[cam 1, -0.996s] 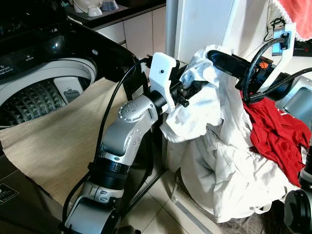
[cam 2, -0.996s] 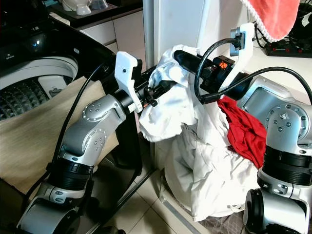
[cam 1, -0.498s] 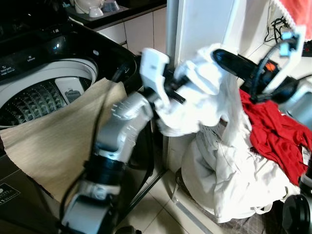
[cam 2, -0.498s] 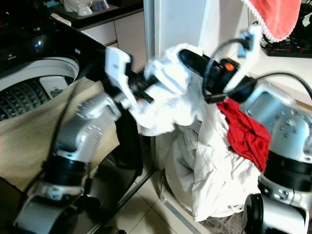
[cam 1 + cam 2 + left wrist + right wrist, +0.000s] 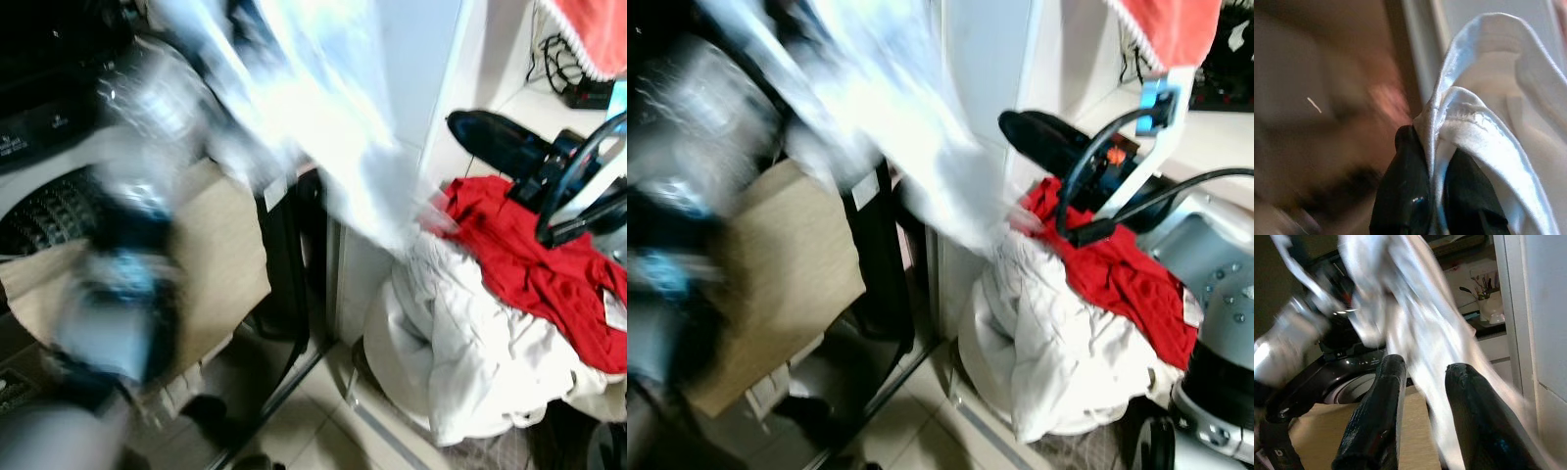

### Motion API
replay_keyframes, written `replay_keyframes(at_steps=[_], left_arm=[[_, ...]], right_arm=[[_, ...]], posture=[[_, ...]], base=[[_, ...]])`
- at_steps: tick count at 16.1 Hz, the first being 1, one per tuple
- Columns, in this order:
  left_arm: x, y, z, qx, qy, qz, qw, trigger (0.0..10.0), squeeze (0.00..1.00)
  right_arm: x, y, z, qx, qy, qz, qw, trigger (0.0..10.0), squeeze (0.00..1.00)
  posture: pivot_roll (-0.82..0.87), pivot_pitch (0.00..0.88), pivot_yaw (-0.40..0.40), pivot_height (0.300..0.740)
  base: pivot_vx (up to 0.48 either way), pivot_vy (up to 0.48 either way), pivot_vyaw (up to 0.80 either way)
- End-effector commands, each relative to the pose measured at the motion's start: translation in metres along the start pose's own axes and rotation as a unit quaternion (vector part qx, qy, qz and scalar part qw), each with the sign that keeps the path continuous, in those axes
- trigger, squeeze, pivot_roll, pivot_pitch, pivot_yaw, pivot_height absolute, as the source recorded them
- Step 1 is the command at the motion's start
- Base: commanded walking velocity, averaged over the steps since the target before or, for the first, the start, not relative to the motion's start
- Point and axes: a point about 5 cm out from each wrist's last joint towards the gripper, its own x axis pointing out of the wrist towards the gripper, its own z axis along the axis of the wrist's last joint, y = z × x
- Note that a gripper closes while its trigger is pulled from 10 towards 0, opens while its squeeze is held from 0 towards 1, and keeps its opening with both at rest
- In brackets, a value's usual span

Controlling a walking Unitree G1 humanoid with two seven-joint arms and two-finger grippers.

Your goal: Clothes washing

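A long white garment (image 5: pixel 313 108) streams in a blur from the top left down to the laundry pile. In the left wrist view my left gripper (image 5: pixel 1435 147) is shut on a folded seam of that white garment (image 5: pixel 1474 117). My left arm (image 5: pixel 137 255) is a grey smear over the washing machine (image 5: pixel 39 127). To the right, my right gripper (image 5: pixel 475 132) hangs above a red garment (image 5: pixel 529 255), its fingers (image 5: pixel 1381 406) apart. White cloth passes beyond the gap. More white clothes (image 5: pixel 460 343) sit heaped in a basket below.
The washer's open drum (image 5: pixel 49 206) is at the left, with a tan cloth (image 5: pixel 220 245) draped over its front. A white pillar (image 5: pixel 411 59) stands behind the pile. An orange towel (image 5: pixel 588 29) hangs top right. Tiled floor (image 5: pixel 323 431) lies below.
My left arm has swung fast up and to the left, pulling the white garment out of the pile. The right gripper no longer has cloth draped over it, and the red garment is uncovered.
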Motion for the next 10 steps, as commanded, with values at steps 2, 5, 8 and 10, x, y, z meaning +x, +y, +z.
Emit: replay_keyframes(at_steps=[2,5,8,10], left_arm=[[0.011,0.059,0.059,0.193,-0.036,0.083,0.977,0.0,0.00],[0.005,0.091,0.057,0.279,0.079,0.079,0.954,0.0,0.00],[-0.037,0.101,-0.037,0.242,0.323,0.050,0.914,10.0,0.00],[-0.082,0.106,-0.086,0.207,0.460,0.027,0.863,10.0,1.00]], right_arm=[[0.009,0.008,0.001,-0.013,-0.006,0.014,1.000,10.0,0.00],[0.014,0.015,-0.004,-0.017,0.003,0.032,0.999,10.0,0.00],[0.027,0.023,-0.024,-0.019,0.048,0.039,0.998,10.0,0.00],[0.038,0.040,-0.045,-0.018,0.087,0.061,0.994,10.0,0.00]], posture=[[-0.05,0.000,0.097,0.740],[-0.04,0.000,0.097,0.740],[-0.03,0.000,0.087,0.740],[-0.03,0.000,0.083,0.740]], base=[[0.000,0.000,0.00],[0.000,0.000,0.00],[0.000,0.000,0.00],[0.000,0.000,0.00]])
